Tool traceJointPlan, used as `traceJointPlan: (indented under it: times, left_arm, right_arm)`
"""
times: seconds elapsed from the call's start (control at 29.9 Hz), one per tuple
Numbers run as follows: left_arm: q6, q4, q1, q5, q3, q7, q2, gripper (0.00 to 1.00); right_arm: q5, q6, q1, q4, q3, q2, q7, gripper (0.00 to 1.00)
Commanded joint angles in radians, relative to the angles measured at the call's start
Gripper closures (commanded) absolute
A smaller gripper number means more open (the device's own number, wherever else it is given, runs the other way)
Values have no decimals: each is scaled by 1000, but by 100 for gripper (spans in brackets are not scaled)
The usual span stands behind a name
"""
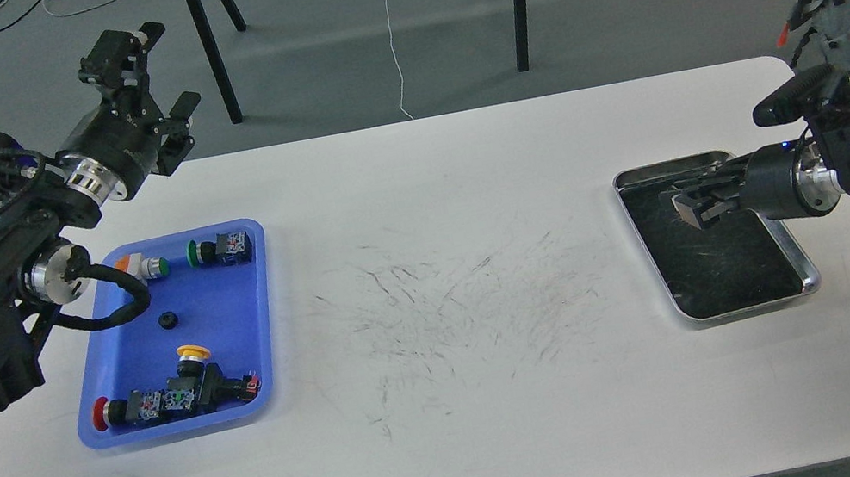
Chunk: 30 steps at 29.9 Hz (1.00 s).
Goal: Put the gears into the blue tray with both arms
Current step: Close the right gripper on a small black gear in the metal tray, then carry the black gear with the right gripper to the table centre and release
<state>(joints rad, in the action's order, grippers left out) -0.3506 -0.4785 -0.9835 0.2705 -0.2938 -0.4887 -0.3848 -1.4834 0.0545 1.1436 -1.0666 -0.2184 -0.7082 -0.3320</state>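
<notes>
Head view: one gear (168, 320), four switches (181, 393) in blue tray (261, 320); left pincer (162, 84) spread empty, right pincer (686, 205) unclear.

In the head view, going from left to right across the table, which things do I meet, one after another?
Blue tray with one gear among push-button switches → bare scratched table middle → steel tray → right gripper over that tray.
</notes>
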Motion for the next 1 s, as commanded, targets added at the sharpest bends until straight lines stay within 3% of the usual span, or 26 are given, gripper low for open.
traceJointPlan:
  times: [0.0, 0.3, 0.43, 0.97]
  left_arm:
    - [-2, 0, 0, 1, 1, 0, -11, 0]
    - [-4, -2, 2, 1, 1, 0, -26, 0]
    - [-4, -2, 8, 1, 1, 0, -29, 0]
    - [-7, -8, 14, 1, 1, 0, -48, 0]
  right_arm:
    - [2, -103, -5, 5, 11, 61, -2, 98]
    - [5, -298, -16, 28, 11, 214, -5, 99]
    - [3, -367, -21, 31, 17, 246, -35, 99]
    - [-12, -467, -67, 160, -61, 556, -107, 99]
